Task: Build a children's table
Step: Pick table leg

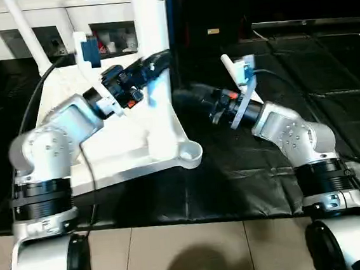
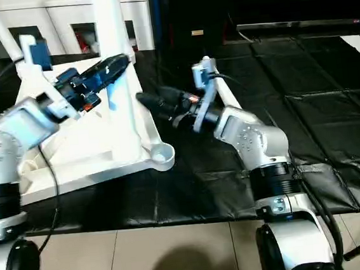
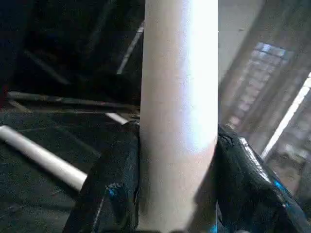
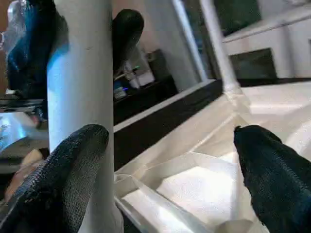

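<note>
From the head camera's left eye, the white table top lies upside down on black floor mats, its ribbed underside facing up and an empty rounded corner socket at its near corner. One leg is held upright above the top's right edge, and the left gripper is clamped around it partway up; a second leg rises at the far left corner, with a white cabinet behind. The right gripper hovers just right of the gripped leg, well above the mat near the table's edge. From the right eye, the same scene shows the right gripper's black fingers pointing toward the upright leg without touching it. In the left wrist view, the two black fingers press against both sides of the white tube, and another loose leg lies on the dark mat beyond. In the right wrist view, the right gripper's fingers stand wide apart with nothing between them, the ribbed underside spreads ahead, and the left gripper's fingers wrap the upright leg close by.
</note>
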Available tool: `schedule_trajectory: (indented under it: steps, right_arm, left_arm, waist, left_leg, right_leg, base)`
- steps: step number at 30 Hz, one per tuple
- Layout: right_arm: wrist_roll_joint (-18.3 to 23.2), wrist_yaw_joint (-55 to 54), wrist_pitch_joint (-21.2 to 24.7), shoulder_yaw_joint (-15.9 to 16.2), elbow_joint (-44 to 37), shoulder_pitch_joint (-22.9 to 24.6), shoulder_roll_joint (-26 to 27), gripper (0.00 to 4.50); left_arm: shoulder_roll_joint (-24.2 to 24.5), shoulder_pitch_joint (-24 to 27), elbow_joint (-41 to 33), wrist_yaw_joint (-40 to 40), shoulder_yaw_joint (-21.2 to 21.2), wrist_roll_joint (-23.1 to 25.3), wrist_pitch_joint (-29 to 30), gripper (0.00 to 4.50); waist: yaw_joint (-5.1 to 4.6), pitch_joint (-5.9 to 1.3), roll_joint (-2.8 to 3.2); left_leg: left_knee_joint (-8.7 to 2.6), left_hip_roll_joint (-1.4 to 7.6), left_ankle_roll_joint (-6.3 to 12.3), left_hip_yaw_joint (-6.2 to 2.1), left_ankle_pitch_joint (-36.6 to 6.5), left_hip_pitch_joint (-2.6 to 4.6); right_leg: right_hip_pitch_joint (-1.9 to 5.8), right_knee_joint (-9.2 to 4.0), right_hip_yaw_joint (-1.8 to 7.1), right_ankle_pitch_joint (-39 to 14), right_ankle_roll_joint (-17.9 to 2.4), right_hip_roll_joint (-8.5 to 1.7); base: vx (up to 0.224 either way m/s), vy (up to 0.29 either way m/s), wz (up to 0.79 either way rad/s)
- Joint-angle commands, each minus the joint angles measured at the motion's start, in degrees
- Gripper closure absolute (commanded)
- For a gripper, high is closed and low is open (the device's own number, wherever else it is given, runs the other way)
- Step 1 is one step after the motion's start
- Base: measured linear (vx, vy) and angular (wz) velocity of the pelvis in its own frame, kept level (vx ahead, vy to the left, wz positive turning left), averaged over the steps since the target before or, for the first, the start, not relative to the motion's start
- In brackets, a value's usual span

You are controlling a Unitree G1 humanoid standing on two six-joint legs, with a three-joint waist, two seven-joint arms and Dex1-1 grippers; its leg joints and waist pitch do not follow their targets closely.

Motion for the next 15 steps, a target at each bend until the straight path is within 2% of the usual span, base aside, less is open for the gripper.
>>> schedule_trajectory:
  steps: [1, 3, 4, 5, 6, 8, 10, 11, 14, 15]
  right_arm:
    - [2.04, 5.11, 3.62, 2.68, -1.9, -1.29, -0.33, 0.0]
    - [2.53, 6.66, 4.06, 2.95, -2.12, -1.4, -0.43, 0.0]
    - [3.84, 9.51, 5.38, 3.55, -2.8, -1.54, -0.75, 0.0]
    - [3.94, 9.67, 5.46, 3.57, -2.84, -1.55, -0.76, 0.0]
    - [4.95, 11.34, 6.31, 3.78, -3.24, -1.66, -0.85, 0.0]
    - [6.62, 13.67, 7.87, 4.06, -3.91, -1.8, -1.02, 0.0]
    - [8.03, 16.03, 9.74, 5.05, -4.35, -2.09, -1.23, 0.0]
    - [8.02, 16.4, 9.8, 5.32, -4.43, -2.1, -1.28, 0.0]
    - [8.3, 18.99, 10.54, 6.74, -4.72, -2.05, -1.56, 0.0]
    - [8.37, 19.89, 10.64, 7.13, -4.77, -1.98, -1.6, 0.0]
  left_arm:
    - [-0.12, 0.23, -2.07, -3.56, -1.11, -2.83, 0.69, 2.64]
    - [-0.22, 0.27, -2.28, -4.08, -1.09, -3.19, 0.79, 2.64]
    - [-0.48, 0.53, -2.97, -5.16, -1.21, -3.97, 0.93, 2.64]
    - [-0.49, 0.55, -3.0, -5.22, -1.22, -4.02, 0.96, 2.64]
    - [-0.59, 0.75, -3.33, -5.88, -1.26, -4.54, 1.22, 2.64]
    - [-0.79, 1.03, -3.82, -6.57, -1.27, -5.23, 1.54, 2.64]
    - [-1.65, 1.13, -3.7, -6.93, -0.83, -6.25, 1.71, 2.64]
    - [-1.78, 1.12, -3.68, -7.03, -0.76, -6.44, 1.74, 2.64]
    - [-2.74, 0.98, -3.41, -8.36, -0.3, -8.32, 2.32, 2.64]
    - [-2.97, 0.94, -3.27, -8.64, -0.12, -8.87, 2.52, 2.64]
  waist:
    - [0.01, -5.3, -0.52]
    - [0.19, -5.36, -0.45]
    - [0.15, -5.41, -0.88]
    - [0.3, -5.46, -0.72]
    - [0.21, -5.38, -0.96]
    - [0.34, -5.46, -0.98]
    - [0.29, -5.4, -1.4]
    - [0.35, -5.38, -1.16]
    - [0.36, -5.43, -1.16]
    - [0.39, -5.4, -1.56]
  left_leg:
    - [-3.3, -1.23, 0.59, 1.37, -6.83, 0.3]
    - [-3.27, -1.13, 0.69, 1.35, -6.75, 0.26]
    - [-3.31, -1.06, 0.7, 1.34, -6.33, 0.2]
    - [-3.29, -1.02, 0.74, 1.28, -6.17, 0.19]
    - [-3.28, -1.06, 0.86, 1.39, -6.16, 0.14]
    - [-3.26, -1.0, 1.04, 1.34, -5.95, 0.17]
    - [-3.24, -1.07, 1.24, 1.43, -5.77, 0.07]
    - [-3.26, -1.0, 1.28, 1.37, -5.74, 0.08]
    - [-3.28, -0.92, 0.89, 1.36, -5.97, 0.15]
    - [-3.34, -0.97, 0.57, 1.36, -6.04, 0.08]
  right_leg:
    - [4.63, -4.33, 2.69, -13.55, -7.33, -3.46]
    - [4.6, -4.26, 2.65, -13.72, -7.17, -3.47]
    - [4.67, -4.24, 2.65, -13.16, -7.12, -3.48]
    - [4.69, -4.1, 2.65, -12.98, -7.3, -3.58]
    - [4.63, -4.23, 2.65, -13.14, -7.21, -3.49]
    - [4.69, -4.08, 2.62, -12.81, -7.31, -3.48]
    - [4.72, -4.15, 2.6, -12.99, -6.92, -3.4]
    - [4.66, -4.22, 2.58, -13.76, -6.65, -3.49]
    - [4.53, -4.31, 2.59, -14.42, -6.3, -3.5]
    - [4.62, -4.17, 2.66, -13.96, -6.47, -3.54]
  base:
    - [0.0, 0.0, 0.0]
    - [0.0, 0.0, 0.0]
    - [0.0, 0.0, 0.0]
    - [0.0, 0.0, 0.0]
    - [0.0, 0.0, 0.0]
    - [0.0, 0.0, 0.0]
    - [0.0, 0.0, 0.0]
    - [0.0, 0.0, 0.0]
    - [0.0, 0.0, 0.0]
    - [0.0, 0.0, 0.0]
